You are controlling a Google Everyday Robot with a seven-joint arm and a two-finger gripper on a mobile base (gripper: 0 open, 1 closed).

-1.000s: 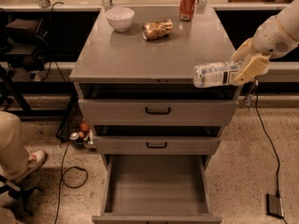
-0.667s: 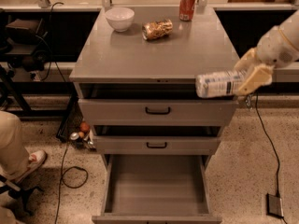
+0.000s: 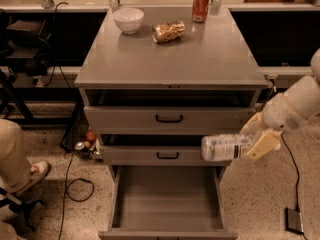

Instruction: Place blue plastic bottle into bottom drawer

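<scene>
The blue plastic bottle (image 3: 226, 147) is clear with a pale label and lies sideways in my gripper (image 3: 257, 143), in front of the middle drawer's right end. My gripper is shut on the bottle's right end, and my white arm comes in from the right. The bottom drawer (image 3: 168, 199) is pulled wide open below, its grey inside bare. The bottle hangs just above the drawer's back right corner.
On the cabinet top (image 3: 170, 59) stand a white bowl (image 3: 128, 19), a gold can lying on its side and a red soda can (image 3: 200, 5). The two upper drawers (image 3: 169, 118) are slightly ajar. A person's leg and shoe (image 3: 20, 164) and floor cables are at left.
My gripper has carried the bottle down and to the left, from the level of the cabinet top's right edge to in front of the middle drawer, above the open bottom drawer.
</scene>
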